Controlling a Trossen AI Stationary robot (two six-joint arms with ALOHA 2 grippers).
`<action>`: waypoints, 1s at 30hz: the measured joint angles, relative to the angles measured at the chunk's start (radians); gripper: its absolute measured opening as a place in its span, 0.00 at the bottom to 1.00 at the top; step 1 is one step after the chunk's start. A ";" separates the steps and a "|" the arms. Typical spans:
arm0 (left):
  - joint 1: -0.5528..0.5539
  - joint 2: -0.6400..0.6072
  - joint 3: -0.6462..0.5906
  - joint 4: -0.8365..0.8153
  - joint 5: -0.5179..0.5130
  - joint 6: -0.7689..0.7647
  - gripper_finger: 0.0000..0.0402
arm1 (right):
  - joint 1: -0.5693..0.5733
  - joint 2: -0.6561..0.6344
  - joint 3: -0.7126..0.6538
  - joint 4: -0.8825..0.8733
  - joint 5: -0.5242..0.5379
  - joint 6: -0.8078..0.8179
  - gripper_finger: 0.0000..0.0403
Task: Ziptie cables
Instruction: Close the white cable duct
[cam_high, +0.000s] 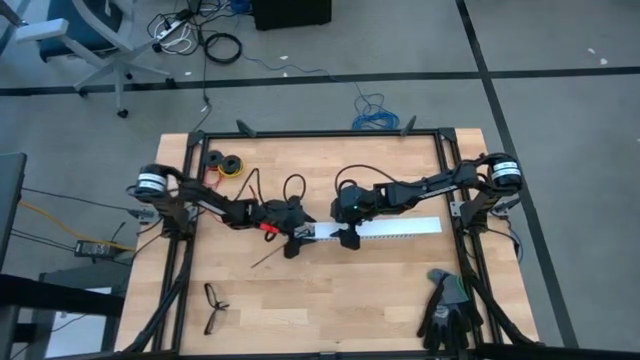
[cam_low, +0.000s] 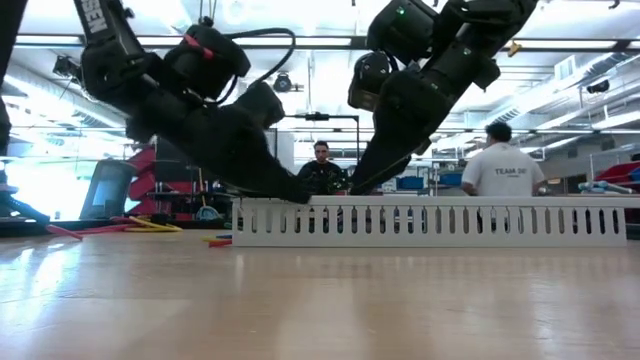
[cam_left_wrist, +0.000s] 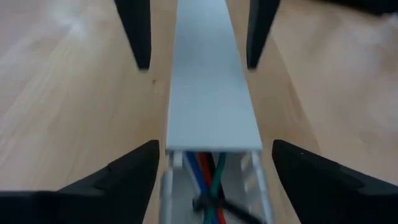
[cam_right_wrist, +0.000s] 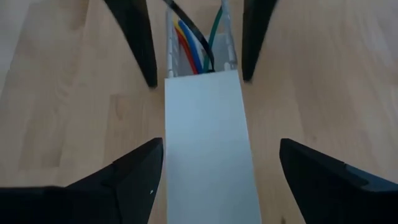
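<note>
Low view shows "TEAM" on a person's white shirt (cam_low: 497, 168), right of centre. Both end effectors, left (cam_left_wrist: 211, 165) and right (cam_right_wrist: 221, 158), straddle the slotted strip (cam_high: 390, 228) mid-frame, released; cables (cam_right_wrist: 189, 46) lie inside it.

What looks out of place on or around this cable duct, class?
The white duct's cover stops short of one end, leaving coloured cables exposed there. Red and yellow cables lie loose on the table beside the duct.
</note>
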 joint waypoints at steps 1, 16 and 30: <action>0.000 -0.024 0.000 -0.044 0.000 0.000 0.81 | 0.000 -0.003 0.000 -0.008 0.000 0.000 0.77; -0.025 -0.079 -0.123 0.015 -0.032 -0.101 0.80 | 0.000 -0.005 -0.001 -0.019 0.000 0.013 0.77; -0.047 0.030 -0.162 0.217 -0.102 -0.086 0.80 | -0.003 -0.005 -0.001 -0.016 0.002 0.024 0.77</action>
